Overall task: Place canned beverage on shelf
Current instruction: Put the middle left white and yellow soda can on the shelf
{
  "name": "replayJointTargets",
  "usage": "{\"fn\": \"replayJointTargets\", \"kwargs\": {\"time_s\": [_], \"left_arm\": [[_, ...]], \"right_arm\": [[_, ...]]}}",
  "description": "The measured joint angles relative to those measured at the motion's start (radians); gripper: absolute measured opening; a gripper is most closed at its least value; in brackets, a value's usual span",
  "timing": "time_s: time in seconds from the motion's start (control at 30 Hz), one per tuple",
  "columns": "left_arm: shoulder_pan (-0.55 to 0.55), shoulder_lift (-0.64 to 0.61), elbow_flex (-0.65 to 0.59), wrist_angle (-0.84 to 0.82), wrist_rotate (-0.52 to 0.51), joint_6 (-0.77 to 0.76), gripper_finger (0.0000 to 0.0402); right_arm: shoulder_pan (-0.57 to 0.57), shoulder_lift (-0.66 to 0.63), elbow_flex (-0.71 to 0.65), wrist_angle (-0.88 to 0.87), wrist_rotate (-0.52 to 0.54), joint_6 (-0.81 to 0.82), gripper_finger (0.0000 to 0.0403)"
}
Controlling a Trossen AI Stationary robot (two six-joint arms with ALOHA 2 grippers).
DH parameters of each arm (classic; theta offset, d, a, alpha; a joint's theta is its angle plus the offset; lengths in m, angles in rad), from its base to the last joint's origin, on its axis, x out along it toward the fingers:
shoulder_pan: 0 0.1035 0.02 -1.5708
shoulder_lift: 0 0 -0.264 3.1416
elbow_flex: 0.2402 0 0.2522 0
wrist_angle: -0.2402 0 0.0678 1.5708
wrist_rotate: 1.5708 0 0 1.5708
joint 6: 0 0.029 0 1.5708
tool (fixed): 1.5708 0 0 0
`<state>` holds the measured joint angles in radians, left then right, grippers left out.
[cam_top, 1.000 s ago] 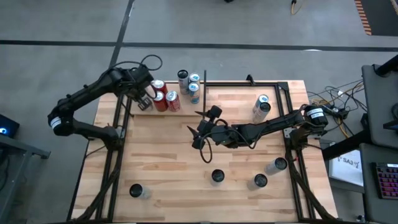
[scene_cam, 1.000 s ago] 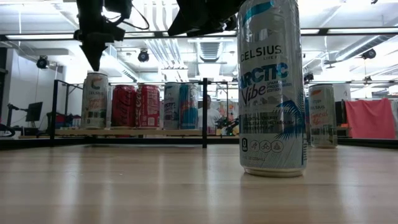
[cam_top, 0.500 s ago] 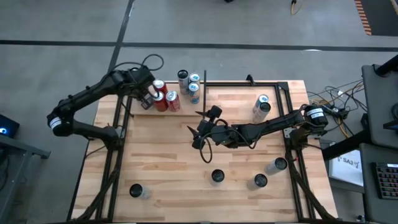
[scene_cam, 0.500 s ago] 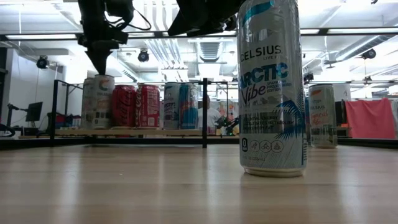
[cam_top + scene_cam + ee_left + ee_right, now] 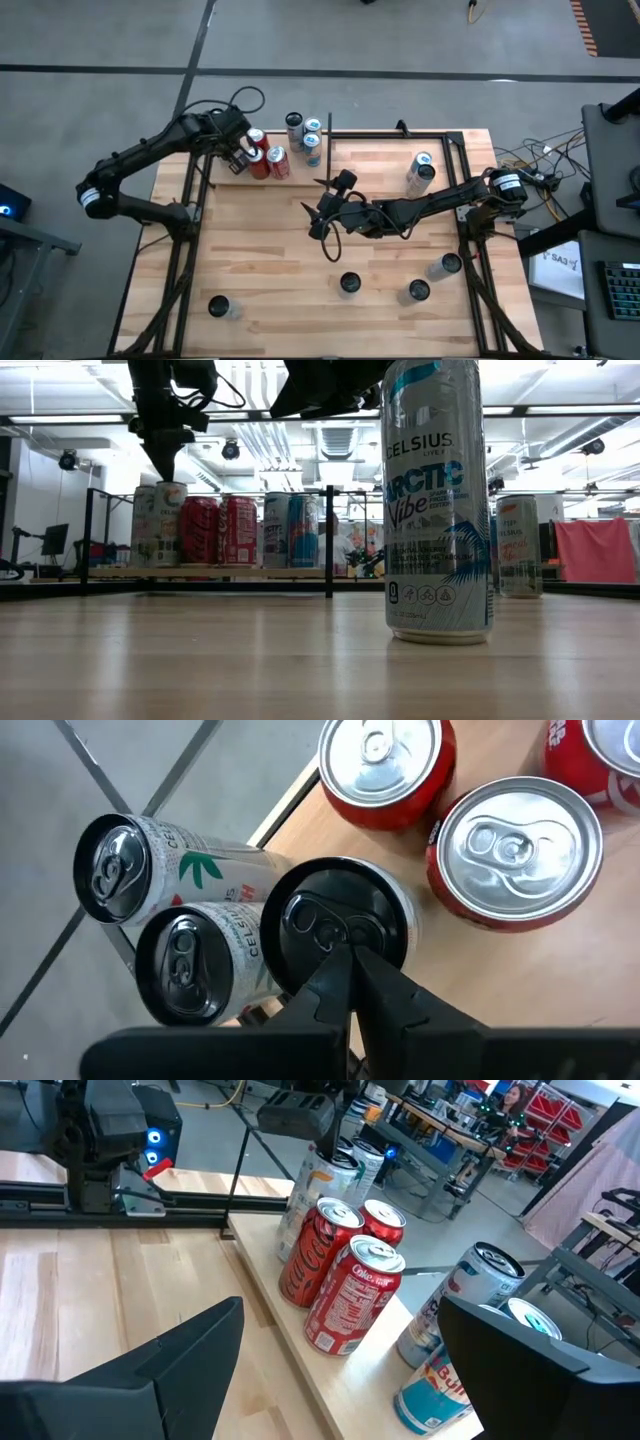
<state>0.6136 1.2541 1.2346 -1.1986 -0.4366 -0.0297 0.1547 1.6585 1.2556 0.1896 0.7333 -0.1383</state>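
Note:
A white can with a black top (image 5: pixel 335 925) stands upright on the pale plywood shelf (image 5: pixel 200 571) at the table's far left, beside red cola cans (image 5: pixel 510 850) and two other white cans (image 5: pixel 185 955). My left gripper (image 5: pixel 350 960) is shut and points down at this can's top; the low view shows it too (image 5: pixel 165 465). My right gripper (image 5: pixel 340 1370) is open and empty, above the middle of the table (image 5: pixel 318 215). My left gripper comes from above, pointing down, and its shut fingertips (image 5: pixel 165 475) meet the black lid (image 5: pixel 320 925) of the white can, near the lid's rim. The can stands upright with its base on the shelf.
Blue and silver cans (image 5: pixel 305 135) stand farther along the shelf. A bare black metal frame (image 5: pixel 400 133) edges the far right. Loose cans stand on the table: a tall Celsius can (image 5: pixel 437 500), and others near the front (image 5: pixel 220 307) and right (image 5: pixel 445 266).
My left gripper, still shut, has gone a little toward the table's right, toward the red cans. The white can under it has slid along the shelf the same way and still stands upright. Another white can now shows beside it.

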Motion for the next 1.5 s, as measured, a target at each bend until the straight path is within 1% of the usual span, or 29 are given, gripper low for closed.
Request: {"fn": "replayJointTargets", "kwargs": {"time_s": [0.3, 0.5, 0.6, 0.83, 0.93, 1.03, 1.1, 1.33, 1.5], "left_arm": [[0.000, 0.000, -0.008, 0.049, -0.009, 0.021, 0.0000], [0.000, 0.000, -0.015, 0.051, -0.076, 0.022, 0.0000], [0.000, 0.000, -0.015, 0.062, -0.086, 0.022, 0.0000], [0.000, 0.000, -0.014, 0.068, -0.087, 0.026, 0.0000], [-0.002, -0.001, 0.004, 0.038, -0.051, 0.031, 0.0000], [-0.002, -0.006, 0.014, 0.017, 0.009, 0.036, 0.0000], [-0.002, -0.006, 0.011, 0.021, 0.026, 0.042, 0.0000], [-0.002, 0.008, -0.010, 0.040, 0.010, 0.041, 0.0000], [-0.001, 0.010, -0.011, 0.044, -0.039, 0.044, 0.0000]], "right_arm": [[0.000, 0.000, 0.000, 0.000, 0.000, 0.000, 0.0325], [0.000, 0.000, 0.000, -0.001, 0.000, 0.000, 0.0325], [0.000, 0.000, 0.000, -0.001, 0.000, 0.000, 0.0325], [0.000, 0.000, 0.000, -0.002, 0.000, 0.000, 0.0325], [0.000, 0.000, 0.000, -0.005, 0.000, -0.001, 0.0325], [0.000, 0.000, 0.000, -0.007, 0.000, -0.002, 0.0325], [0.000, 0.000, 0.000, -0.007, 0.000, -0.002, 0.0325], [0.000, 0.000, 0.000, -0.021, 0.000, 0.010, 0.0325], [0.000, 0.000, 0.000, -0.023, 0.000, 0.010, 0.0325]]}}
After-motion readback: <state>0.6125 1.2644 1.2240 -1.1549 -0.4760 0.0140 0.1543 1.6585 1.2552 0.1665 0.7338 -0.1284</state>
